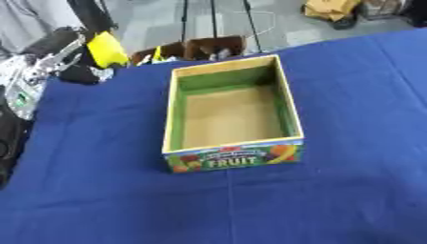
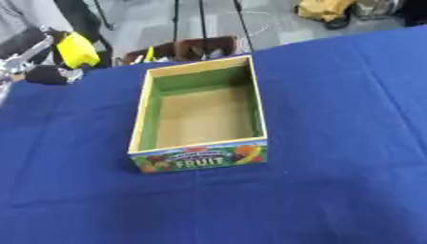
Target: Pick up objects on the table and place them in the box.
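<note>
Yellow object [image 1: 106,49] sits clamped in the left robot hand [image 1: 71,57] above the blue desk's [image 1: 350,143] far-left corner, beside the wooden box [image 1: 231,155].

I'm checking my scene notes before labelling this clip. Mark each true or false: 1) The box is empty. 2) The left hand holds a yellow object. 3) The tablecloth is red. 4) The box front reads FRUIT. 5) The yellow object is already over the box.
1) True: the box shows only its bare floor and green inner walls.
2) True: the left hand, at the upper left, has its fingers round a yellow object.
3) False: the tablecloth is blue.
4) True: FRUIT is printed on the near wall.
5) False: the yellow object is out to the box's left, near the table's far edge.
</note>
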